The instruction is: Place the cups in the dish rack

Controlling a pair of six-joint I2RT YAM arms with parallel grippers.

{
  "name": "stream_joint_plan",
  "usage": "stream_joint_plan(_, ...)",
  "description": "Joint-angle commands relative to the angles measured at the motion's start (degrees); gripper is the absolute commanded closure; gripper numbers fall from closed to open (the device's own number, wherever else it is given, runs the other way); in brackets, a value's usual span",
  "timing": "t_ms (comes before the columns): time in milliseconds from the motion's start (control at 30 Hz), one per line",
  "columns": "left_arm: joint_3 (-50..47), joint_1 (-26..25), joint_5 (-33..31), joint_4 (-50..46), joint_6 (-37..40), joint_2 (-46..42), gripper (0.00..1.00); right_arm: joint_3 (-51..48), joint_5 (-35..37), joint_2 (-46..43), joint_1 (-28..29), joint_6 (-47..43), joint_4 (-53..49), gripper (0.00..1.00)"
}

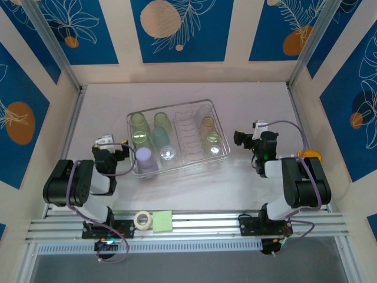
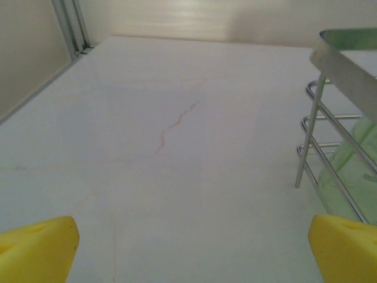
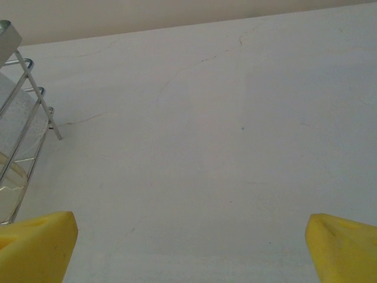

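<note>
Several cups [image 1: 162, 122] stand inside the dish rack [image 1: 171, 107] on the table [image 1: 247, 194].

- Your left gripper [image 2: 188, 259]: fingertips [image 2: 35, 247] cropped by the bottom edge, just yellow corners showing.
- Right of it, the dish rack [image 2: 330, 65] runs off the frame. The green cup [image 2: 353, 171] inside is blurred behind the wires and cut off.
- Your right gripper [image 3: 188, 253]: fingertips [image 3: 35, 244] cropped the same way.
- Left of it, the rack corner is cropped. A pale cup [image 3: 15, 112] sits inside, colour unclear.
- Behind the right gripper, the orange piece [image 1: 310, 154] is mostly hidden by the arm.

Translucent pastel cups [image 1: 139, 122] inside the rectangular silver wire dish rack [image 1: 171, 108]
</note>
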Motion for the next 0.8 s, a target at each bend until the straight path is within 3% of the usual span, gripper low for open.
stream_joint_plan(0, 0.81, 0.64, 2.46, 5.66, 1.70, 1.35, 0.00, 1.22, 2.30, 0.40, 0.19, -1.27, -0.36, 0.01)
stream_joint_plan(300, 3.79, -0.02, 2.65, -2.14, 2.71, -0.34, 0.00, 1.25, 2.25, 0.45, 0.17, -1.27, -0.31, 0.01)
stream_joint_plan(767, 3.65, -0.32, 2.29, -1.60, 2.88, -0.35, 0.00, 1.51, 2.25, 0.62, 0.20, -1.31, -0.74, 0.01)
